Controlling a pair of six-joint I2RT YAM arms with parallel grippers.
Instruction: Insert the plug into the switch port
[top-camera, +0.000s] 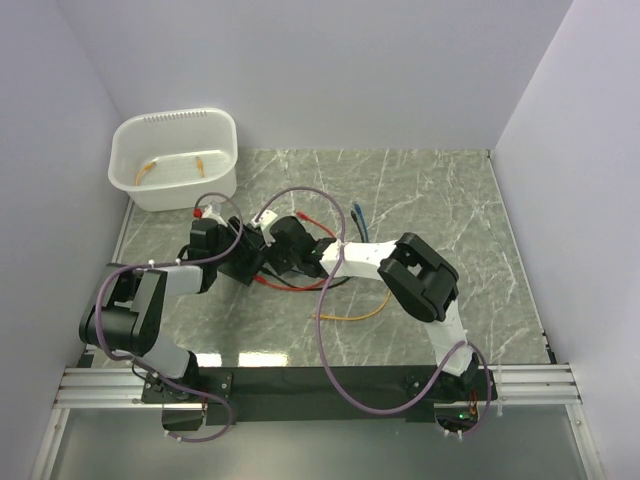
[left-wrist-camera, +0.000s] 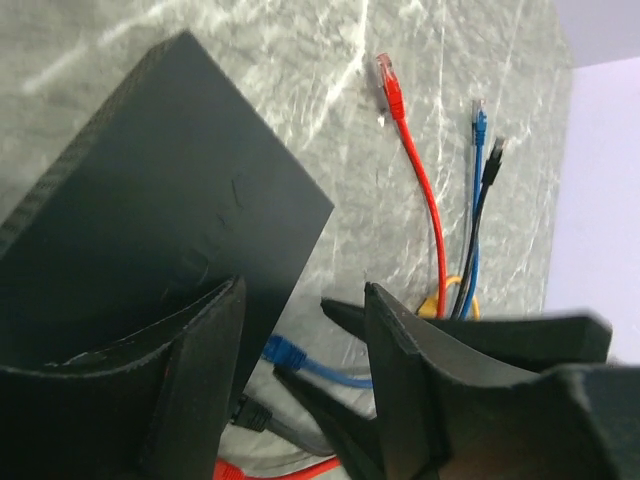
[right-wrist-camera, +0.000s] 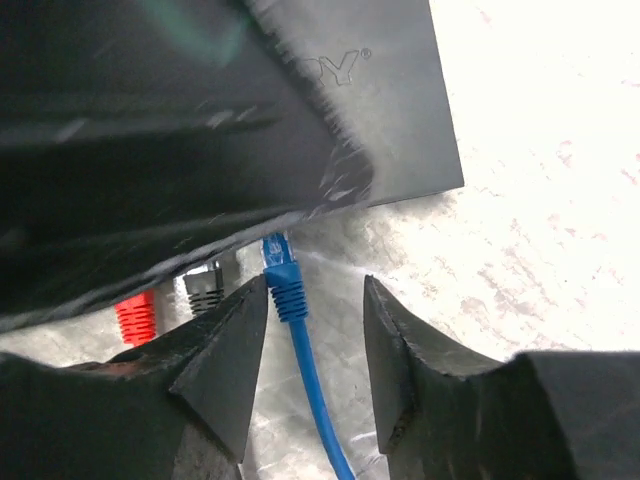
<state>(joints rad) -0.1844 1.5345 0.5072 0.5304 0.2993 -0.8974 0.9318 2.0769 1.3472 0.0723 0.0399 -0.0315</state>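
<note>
Switch: a flat matte-black box (left-wrist-camera: 170, 190) lying on the marble desk (left-wrist-camera: 330, 60). In the top view it sits left of centre under both wrists, at about 5 o'clock from the white tub (top-camera: 175, 150).

Port edge: in the right wrist view it runs along the switch's lower side, facing 6 o'clock toward the camera.

Blue plug (right-wrist-camera: 285, 290): its boot lies on the desk in the gap between the right fingers. Its clear tip points to 12 o'clock and meets the port edge. Whether it is seated in a port cannot be told.

Right fingers (right-wrist-camera: 210, 370): spread apart and clamping nothing. The tip at 9 o'clock is just beside the blue boot; the tip at 3 o'clock stands clear of it over bare desk.

Neighbouring plugs: a black plug (right-wrist-camera: 205, 287) and a red plug (right-wrist-camera: 137, 318) sit at the same edge, at 9 o'clock of the blue plug.

Left fingers (left-wrist-camera: 200, 390): spread apart, gripping nothing. One overlaps the switch's top at its near corner; the other is off the box at 3 o'clock, over the desk. Contact with the switch cannot be told.

Loose ends: a red connector (left-wrist-camera: 388, 85), a blue connector (left-wrist-camera: 479, 118) and a black connector (left-wrist-camera: 495, 155) lie on the desk at about 2 o'clock of the switch in the left wrist view, well apart from it.

Tub: orange cable pieces (top-camera: 150, 170) lie inside.
</note>
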